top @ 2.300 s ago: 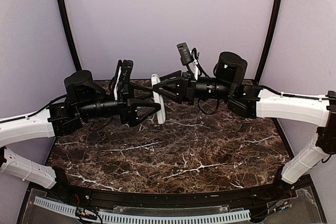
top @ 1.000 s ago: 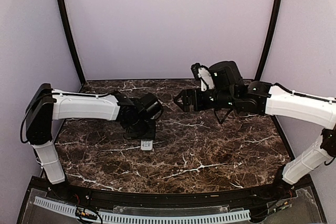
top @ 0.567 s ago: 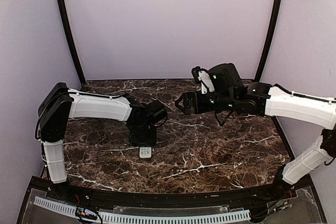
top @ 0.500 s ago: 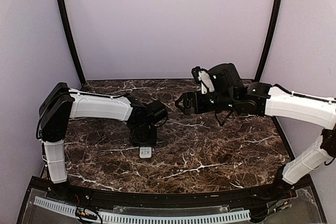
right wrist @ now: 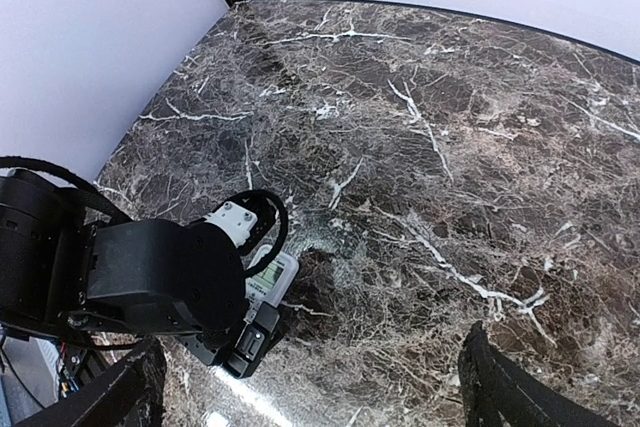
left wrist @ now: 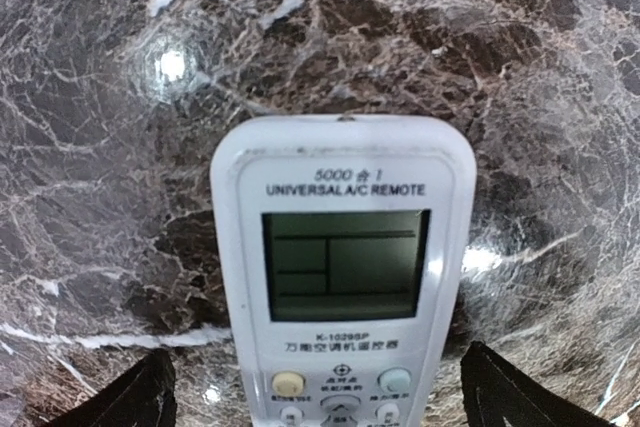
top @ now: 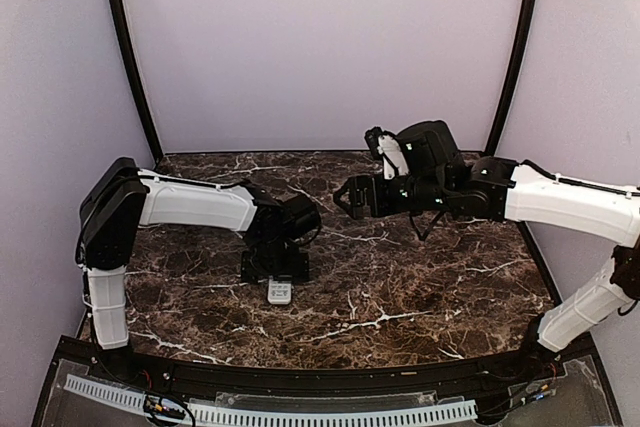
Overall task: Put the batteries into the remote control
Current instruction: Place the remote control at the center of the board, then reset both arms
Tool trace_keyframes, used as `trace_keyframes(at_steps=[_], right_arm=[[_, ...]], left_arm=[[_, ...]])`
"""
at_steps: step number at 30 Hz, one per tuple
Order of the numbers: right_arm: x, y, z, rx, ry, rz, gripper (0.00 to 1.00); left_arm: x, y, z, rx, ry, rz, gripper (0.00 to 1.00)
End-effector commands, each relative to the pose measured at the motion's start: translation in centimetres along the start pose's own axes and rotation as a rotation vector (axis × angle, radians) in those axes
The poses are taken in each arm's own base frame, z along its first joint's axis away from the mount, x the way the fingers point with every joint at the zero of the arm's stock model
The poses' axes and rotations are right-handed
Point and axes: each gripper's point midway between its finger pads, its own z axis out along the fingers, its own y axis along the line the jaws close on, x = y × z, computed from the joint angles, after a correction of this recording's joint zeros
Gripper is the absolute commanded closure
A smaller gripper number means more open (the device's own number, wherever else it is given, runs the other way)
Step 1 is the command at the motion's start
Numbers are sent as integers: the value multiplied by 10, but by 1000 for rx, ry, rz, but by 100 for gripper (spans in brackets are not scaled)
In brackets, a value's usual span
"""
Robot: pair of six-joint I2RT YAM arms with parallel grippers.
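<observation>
Hovering my left tool low over the remote, released, with its fingers spread either side and clear of it. The remote lies screen up on the counter, left of centre. My right tool hangs raised just right of centre, also released.

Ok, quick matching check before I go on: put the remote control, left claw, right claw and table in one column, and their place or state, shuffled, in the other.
Column one:
1. remote control
2. left claw
3. right claw
4. table

Column two:
A. open, held up above the table, holding nothing
B. dark brown marble with white veins
C. lying flat, screen facing up
D. open and low, one finger on either side of the remote

Pairs: 1-C, 2-D, 3-A, 4-B.
</observation>
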Motion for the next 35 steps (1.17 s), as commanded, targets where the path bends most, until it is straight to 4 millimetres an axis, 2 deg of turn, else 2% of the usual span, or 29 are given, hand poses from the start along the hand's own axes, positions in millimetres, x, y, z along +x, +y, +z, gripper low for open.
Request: trace_keyframes(at_steps=[1, 2, 3, 4, 5, 6, 7, 8, 9, 10, 11, 12, 13, 14, 15, 16, 17, 18, 19, 20, 21, 22, 23, 24, 25, 28, 31, 34, 35], right_arm=[[-3, -15, -5, -2, 9, 19, 1], [-1, -26, -5, 15, 20, 31, 1], [-2, -37, -5, 35, 20, 40, 1], [0, -48, -5, 50, 26, 50, 1], [-3, -61, -8, 67, 15, 61, 1], [1, -75, -9, 84, 18, 71, 1], [1, -93, -11, 102, 10, 83, 1], [3, -111, -13, 128, 4, 101, 1], [7, -130, -16, 159, 1, 121, 1], [10, -148, -22, 182, -10, 144, 1], [13, -167, -28, 202, -22, 170, 1], [16, -183, -36, 218, -42, 191, 1], [17, -198, -44, 231, -69, 209, 2], [19, -210, -53, 240, -99, 216, 1], [21, -220, -62, 254, -133, 218, 1], [22, -230, -71, 271, -166, 222, 1], [28, -239, -79, 292, -187, 223, 1], [31, -249, -87, 318, -217, 225, 1], [30, -260, -98, 347, -261, 221, 1], [32, -265, -106, 371, -295, 205, 1], [33, -275, -115, 418, -340, 198, 1], [36, -285, -122, 473, -379, 195, 1], [39, -296, -131, 531, -397, 224, 1], [37, -303, -139, 573, -425, 221, 1], [36, -310, -147, 628, -450, 212, 1], [35, -321, -160, 723, -496, 192, 1], [35, -322, -159, 726, -504, 177, 1], [36, -325, -160, 743, -508, 180, 1], [36, -324, -160, 744, -512, 179, 1]], left_arm=[[-27, -1, -54, 47, -142, 15, 1], [-38, 0, -64, 47, -209, 37, 1], [-47, 1, -84, 77, -269, 39, 1], [-58, 4, -93, 75, -339, 61, 1], [-69, 12, -115, 98, -404, 44, 1], [-80, 25, -121, 60, -478, 37, 1], [-91, 40, -140, 60, -544, 3, 1], [-100, 60, -144, 1, -621, -7, 1], [-110, 80, -163, 0, -687, -53, 1], [-114, 96, -162, -37, -738, -52, 1], [-127, 112, -186, 0, -824, -98, 1], [-127, 137, -174, -37, -827, -124, 1], [-131, 146, -196, 14, -906, -164, 1], [-127, 173, -194, -6, -934, -211, 1], [-124, 186, -182, -26, -955, -222, 1], [-124, 207, -192, -43, -1007, -275, 1], [-121, 221, -181, -81, -1029, -288, 1], [-119, 239, -185, -97, -1063, -332, 1], [-117, 249, -175, -117, -1083, -338, 1], [-116, 265, -178, -131, -1113, -382, 1], [-113, 275, -169, -148, -1136, -392, 1], [-118, 289, -180, -166, -1200, -422, 1], [-112, 300, -168, -210, -1197, -427, 1], [-113, 314, -176, -240, -1237, -457, 1], [-111, 327, -170, -272, -1234, -468, 1], [-119, 340, -173, -313, -1309, -413, 1], [-131, 334, -158, -284, -1302, -308, 1], [-132, 325, -146, -231, -1280, -271, 1], [-130, 324, -149, -212, -1297, -277, 1]])
